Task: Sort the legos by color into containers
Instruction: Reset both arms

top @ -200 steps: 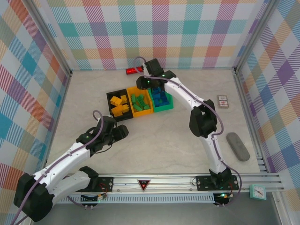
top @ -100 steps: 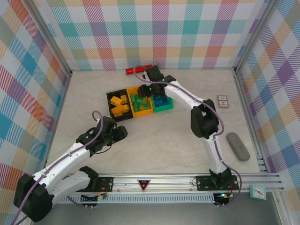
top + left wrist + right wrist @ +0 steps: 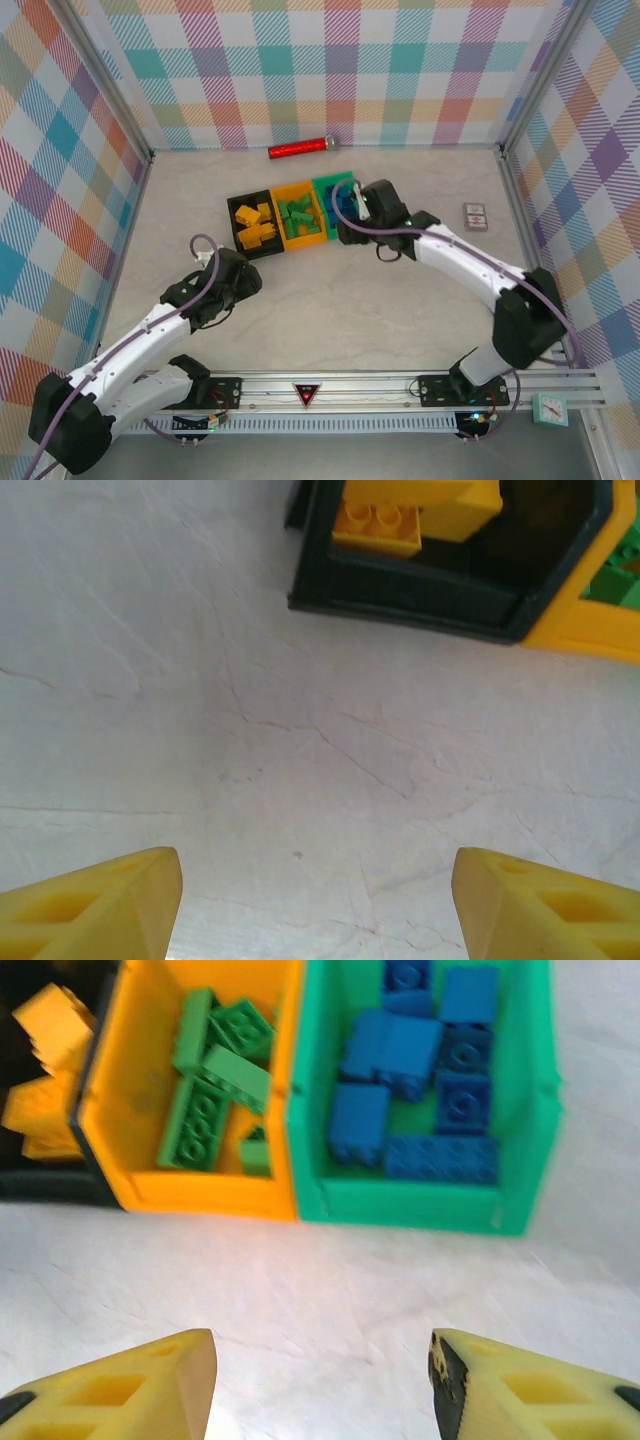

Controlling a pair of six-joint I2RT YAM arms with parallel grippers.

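Observation:
Three joined containers stand mid-table: the black bin (image 3: 236, 211) holds yellow legos (image 3: 256, 226), the yellow-orange bin (image 3: 300, 240) holds green legos (image 3: 296, 218), the green bin (image 3: 322, 183) holds blue legos (image 3: 420, 1055). My right gripper (image 3: 346, 230) hovers just in front of the green bin (image 3: 410, 1205), open and empty (image 3: 320, 1370). The green legos (image 3: 215, 1080) lie in the orange bin (image 3: 200, 1192). My left gripper (image 3: 250, 284) is open and empty (image 3: 318, 900) over bare table, short of the black bin (image 3: 400, 590) with a yellow lego (image 3: 380, 525).
A red cylinder (image 3: 300, 149) lies by the back wall. A small white card box (image 3: 475, 216) and a grey oblong object (image 3: 508, 311) sit at the right. A teal clock (image 3: 550, 408) rests on the front rail.
My right arm has swung back from above the far side of the bins to their near side, and its jaws have opened. The left arm has barely shifted.

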